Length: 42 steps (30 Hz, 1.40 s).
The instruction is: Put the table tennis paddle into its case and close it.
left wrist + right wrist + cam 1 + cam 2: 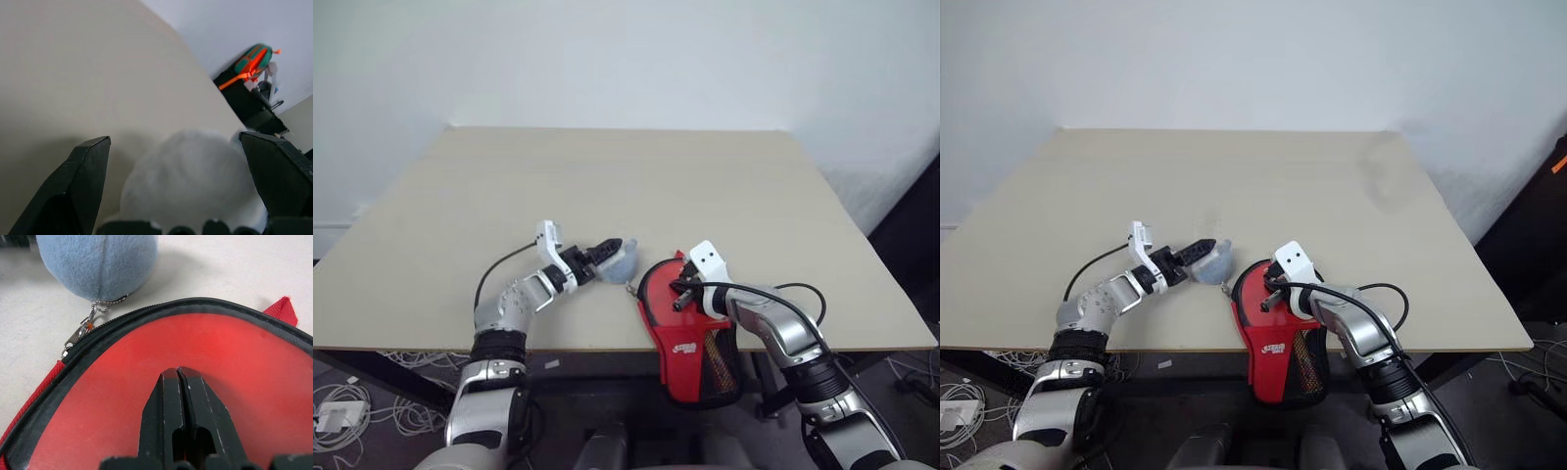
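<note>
Closed tight, the right gripper (179, 374) presses the red cover of the black-zippered case (695, 367), while the left gripper (610, 257) gapes around a blue plush ball (98, 262).

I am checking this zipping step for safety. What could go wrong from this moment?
1. The case hangs partly over the near edge of the table; a pull on the zipper may drag it off.
2. The right gripper is shut and lies on the red cover of the case, away from the zipper pull.
3. The open left gripper sits around the soft blue pompom chained to the pull; closing on plush may slip.
</note>
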Each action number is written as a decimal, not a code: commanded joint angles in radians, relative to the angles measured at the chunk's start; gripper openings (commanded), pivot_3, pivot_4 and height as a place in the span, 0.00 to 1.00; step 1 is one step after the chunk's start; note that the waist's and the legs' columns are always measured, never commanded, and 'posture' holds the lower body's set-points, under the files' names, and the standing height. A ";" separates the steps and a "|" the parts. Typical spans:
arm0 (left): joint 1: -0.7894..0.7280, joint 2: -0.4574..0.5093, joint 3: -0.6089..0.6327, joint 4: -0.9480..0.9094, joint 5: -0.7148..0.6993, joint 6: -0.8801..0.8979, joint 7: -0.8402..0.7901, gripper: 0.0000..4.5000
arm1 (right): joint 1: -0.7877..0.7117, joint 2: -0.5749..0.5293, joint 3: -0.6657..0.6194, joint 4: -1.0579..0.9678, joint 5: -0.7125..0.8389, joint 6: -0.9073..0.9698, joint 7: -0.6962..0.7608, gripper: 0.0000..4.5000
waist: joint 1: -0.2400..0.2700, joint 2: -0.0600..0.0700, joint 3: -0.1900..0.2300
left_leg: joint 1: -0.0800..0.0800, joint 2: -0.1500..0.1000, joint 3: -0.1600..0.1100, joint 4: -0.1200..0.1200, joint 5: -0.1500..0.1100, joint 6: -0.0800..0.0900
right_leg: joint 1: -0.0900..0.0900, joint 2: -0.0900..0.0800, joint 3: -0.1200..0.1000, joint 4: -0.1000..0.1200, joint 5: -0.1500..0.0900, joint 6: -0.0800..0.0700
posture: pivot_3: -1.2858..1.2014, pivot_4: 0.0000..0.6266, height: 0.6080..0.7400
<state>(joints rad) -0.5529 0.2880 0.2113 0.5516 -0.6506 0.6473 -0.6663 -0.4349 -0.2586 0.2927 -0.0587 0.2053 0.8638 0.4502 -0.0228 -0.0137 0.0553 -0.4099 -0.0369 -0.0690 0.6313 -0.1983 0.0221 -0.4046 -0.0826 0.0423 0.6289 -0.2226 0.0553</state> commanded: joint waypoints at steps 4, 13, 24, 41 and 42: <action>0.036 -0.045 -0.026 -0.089 0.007 0.048 -0.022 1.00 | -0.004 0.009 -0.014 -0.024 -0.004 0.029 -0.011 0.00 | 0.000 0.000 -0.001 | 0.000 0.000 0.000 0.000 0.000 0.000 | 0.000 0.000 0.000 0.000 0.000 0.000 | 0.52 0.00 0.99; 0.108 -0.073 -0.027 -0.224 -0.017 0.125 -0.017 1.00 | -0.011 0.016 -0.030 -0.020 -0.005 0.044 -0.024 0.00 | 0.000 0.000 -0.001 | 0.000 0.000 0.000 0.001 0.000 0.000 | 0.000 0.000 0.000 0.001 0.000 0.000 | 0.52 0.00 0.99; 0.119 -0.106 0.002 -0.244 -0.020 0.131 0.024 0.87 | 0.032 0.004 -0.015 0.041 -0.040 -0.069 -0.016 0.00 | 0.000 0.000 -0.002 | 0.001 0.000 0.000 0.002 0.000 0.000 | 0.001 0.000 0.000 0.001 0.000 0.000 | 0.52 0.00 0.99; -0.046 -0.043 0.074 -0.089 0.021 0.043 0.029 0.19 | 0.068 0.046 -0.006 0.164 -0.090 -0.205 -0.010 0.00 | -0.001 -0.002 -0.005 | 0.017 0.001 0.000 -0.002 -0.001 -0.001 | 0.016 0.000 0.000 -0.002 -0.003 0.005 | 0.52 0.00 0.99; -0.059 -0.039 0.075 -0.071 0.024 0.033 0.026 0.19 | 0.069 0.042 0.003 0.166 -0.099 -0.208 -0.008 0.00 | 0.000 -0.002 -0.005 | 0.017 0.001 0.000 -0.002 -0.001 0.000 | 0.016 0.001 0.000 -0.002 -0.003 0.005 | 0.52 0.00 0.99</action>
<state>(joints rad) -0.5561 0.2331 0.2594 0.4787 -0.6305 0.7266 -0.6293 -0.3833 -0.2020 0.2689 0.0645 0.1413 0.6440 0.4401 -0.0233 -0.0159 0.0504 -0.3933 -0.0362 -0.0692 0.6296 -0.1989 0.0216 -0.3885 -0.0821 0.0419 0.6270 -0.2259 0.0599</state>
